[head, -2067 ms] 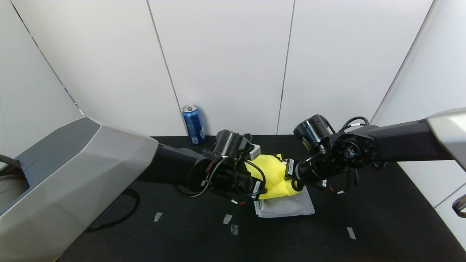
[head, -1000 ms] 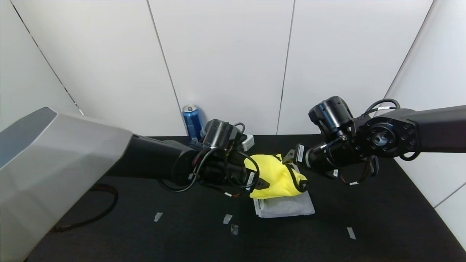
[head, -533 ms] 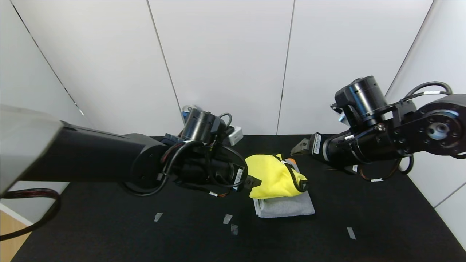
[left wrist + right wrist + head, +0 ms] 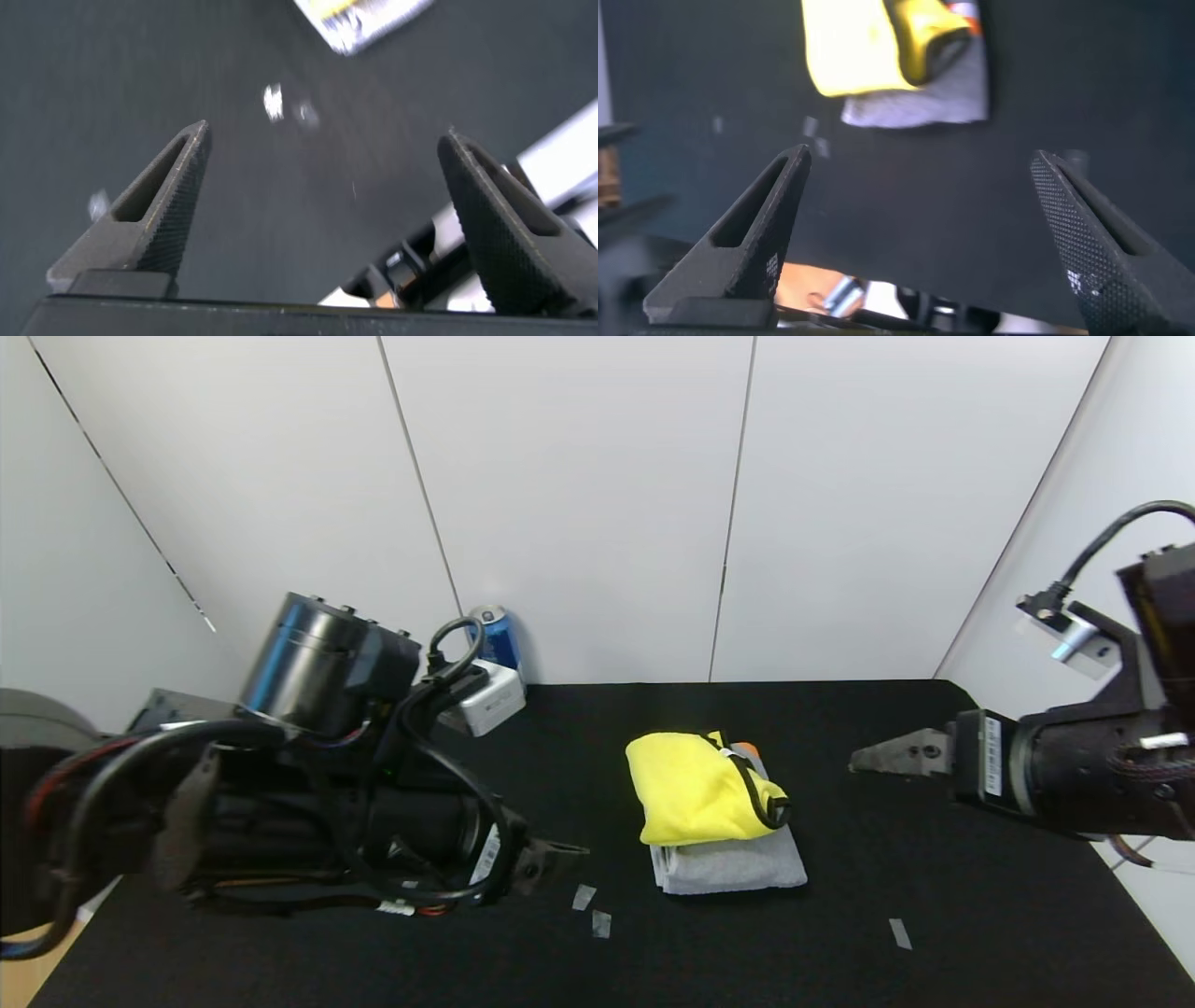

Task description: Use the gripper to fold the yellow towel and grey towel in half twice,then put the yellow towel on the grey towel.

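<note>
The yellow towel (image 4: 695, 784) lies folded and bunched on top of the folded grey towel (image 4: 738, 870) in the middle of the black table. Neither gripper touches this stack. My left gripper (image 4: 558, 849) hangs to the stack's left, nearer the table's front, open and empty. My right gripper (image 4: 882, 756) is off to the right, also open and empty. In the right wrist view the yellow towel (image 4: 864, 42) and grey towel (image 4: 924, 105) lie well beyond the spread fingertips of the gripper (image 4: 920, 154). The left wrist view shows the gripper (image 4: 324, 131) wide open above bare table.
A blue can (image 4: 497, 637) stands at the back by the white wall, partly behind my left wrist. Small tape marks (image 4: 583, 896) dot the black table (image 4: 934, 859) near the front, one more at the right (image 4: 900, 933). The table ends at the right wall.
Both arms have drawn back from the yellow towel, the left toward the front left and the right toward the right. The yellow towel stays on the grey towel.
</note>
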Available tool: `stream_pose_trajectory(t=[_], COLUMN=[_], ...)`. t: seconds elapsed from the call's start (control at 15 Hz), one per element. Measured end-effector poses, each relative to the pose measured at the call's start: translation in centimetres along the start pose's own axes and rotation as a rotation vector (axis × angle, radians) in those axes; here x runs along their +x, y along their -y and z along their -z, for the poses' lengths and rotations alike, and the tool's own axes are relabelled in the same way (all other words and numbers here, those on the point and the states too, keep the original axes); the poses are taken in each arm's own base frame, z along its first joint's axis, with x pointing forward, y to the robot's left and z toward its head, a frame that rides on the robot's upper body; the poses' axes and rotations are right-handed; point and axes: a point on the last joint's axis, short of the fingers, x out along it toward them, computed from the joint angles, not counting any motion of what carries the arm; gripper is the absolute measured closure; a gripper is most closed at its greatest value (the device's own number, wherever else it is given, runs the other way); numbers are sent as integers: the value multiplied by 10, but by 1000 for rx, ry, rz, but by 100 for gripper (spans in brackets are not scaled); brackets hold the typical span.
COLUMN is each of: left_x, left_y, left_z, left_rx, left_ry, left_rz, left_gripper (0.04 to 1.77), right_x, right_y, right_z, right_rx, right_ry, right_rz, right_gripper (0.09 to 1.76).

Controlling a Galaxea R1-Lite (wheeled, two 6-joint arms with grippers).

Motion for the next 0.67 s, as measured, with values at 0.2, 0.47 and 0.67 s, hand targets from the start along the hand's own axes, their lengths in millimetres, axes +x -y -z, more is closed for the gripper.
stream_pose_trajectory(t=[0.2,0.47,0.67], left_x=[-44,-90,-119], left_y=[3,5,-4], left_z=[16,44,71], left_rx=[6,5,-20], left_ry=[29,92,156], left_rz=[-4,-19,-91], left_gripper=[11,10,10], right_x=[-35,-77,-102], right_y=[36,70,82], right_z=[13,41,67], right_rx=[-88,-191,-233], right_ry=[83,194,269], right_rz=[74,177,224], right_gripper=[15,15,15])
